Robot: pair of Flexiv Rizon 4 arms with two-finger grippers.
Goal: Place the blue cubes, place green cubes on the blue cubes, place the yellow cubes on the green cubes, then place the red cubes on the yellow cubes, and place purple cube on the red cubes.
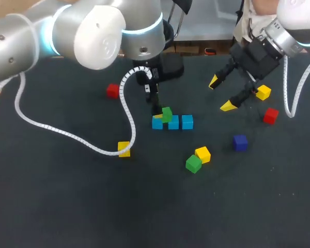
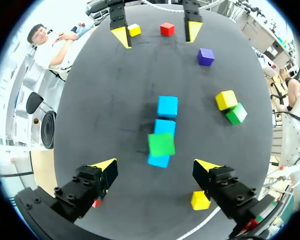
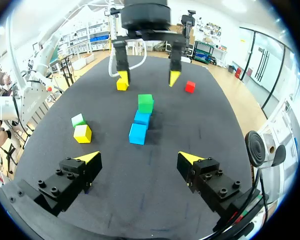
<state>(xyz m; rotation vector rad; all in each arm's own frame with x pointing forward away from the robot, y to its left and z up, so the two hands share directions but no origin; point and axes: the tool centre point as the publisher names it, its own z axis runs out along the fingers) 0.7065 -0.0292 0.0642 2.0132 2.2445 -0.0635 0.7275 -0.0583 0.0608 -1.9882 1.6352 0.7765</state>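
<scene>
Black tabletop (image 1: 51,206). Lying on it:
- row of three blue cubes (image 1: 175,125), middle
- loose green cube (image 1: 194,164), touching middle yellow cube (image 1: 202,154)
- purple cube (image 1: 240,142)
- left red cube (image 1: 112,91)
- left yellow cube (image 1: 124,149)
- right red cube (image 1: 270,115), near right yellow cube (image 1: 263,92)

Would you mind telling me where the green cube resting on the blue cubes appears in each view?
Head view: green cube atop the blue cubes, mid-table.
Left wrist view: green cube just ahead of the open left gripper.
Right wrist view: green cube farther ahead of the right gripper.
Shared landmark: the blue cubes' row beneath it.
</scene>
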